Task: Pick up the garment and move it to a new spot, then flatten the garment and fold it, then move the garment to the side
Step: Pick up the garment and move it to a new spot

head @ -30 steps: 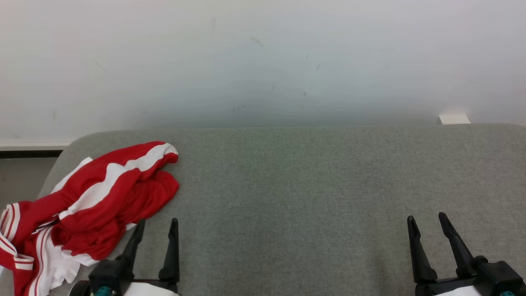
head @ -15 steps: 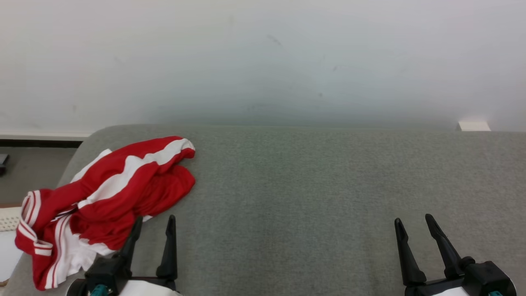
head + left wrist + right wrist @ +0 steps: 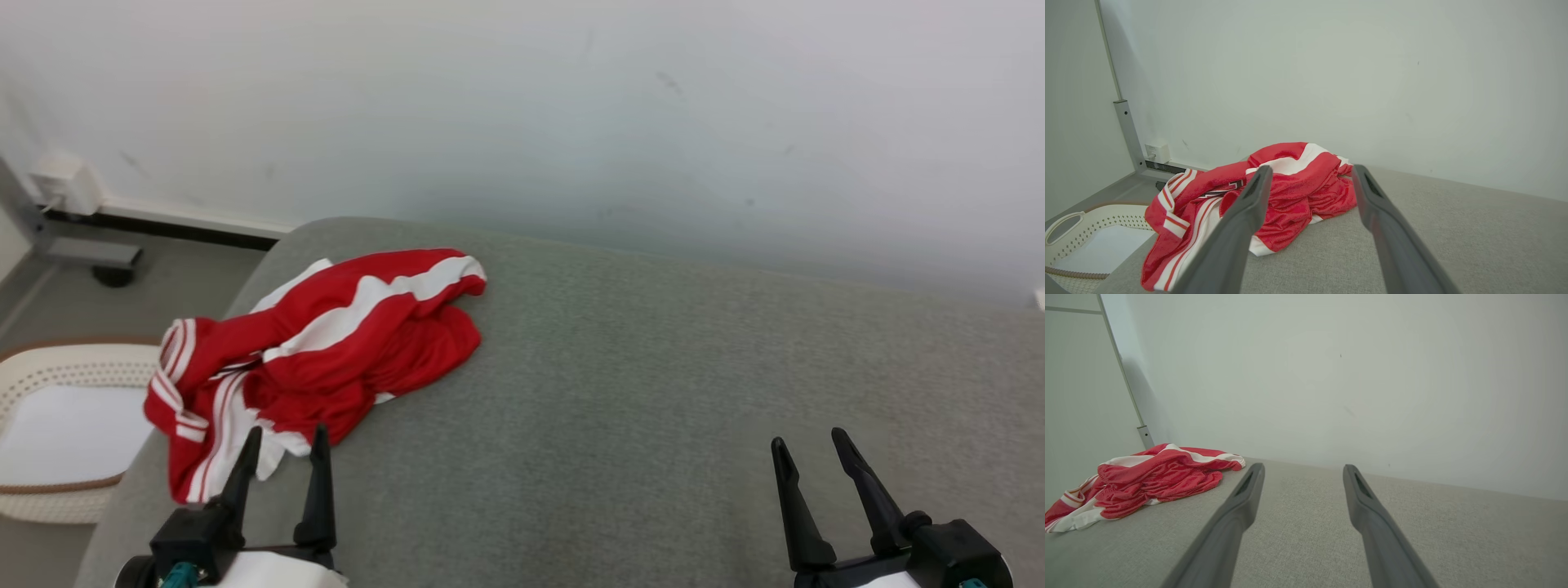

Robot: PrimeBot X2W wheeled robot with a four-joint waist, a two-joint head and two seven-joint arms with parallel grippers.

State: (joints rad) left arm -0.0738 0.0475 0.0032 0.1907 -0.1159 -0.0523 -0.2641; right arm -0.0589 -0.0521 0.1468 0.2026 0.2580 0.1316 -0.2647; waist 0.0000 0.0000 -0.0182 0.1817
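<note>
Head camera high over grey surface, wrist cameras low along it, garment common to all.

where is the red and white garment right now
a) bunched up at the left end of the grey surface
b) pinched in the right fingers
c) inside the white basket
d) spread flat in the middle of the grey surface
a: the garment lies crumpled on the left end of the grey surface, outside the basket, with nothing gripping it.

The left claw and right claw point forward, jaws spread wide (both empty).
</note>
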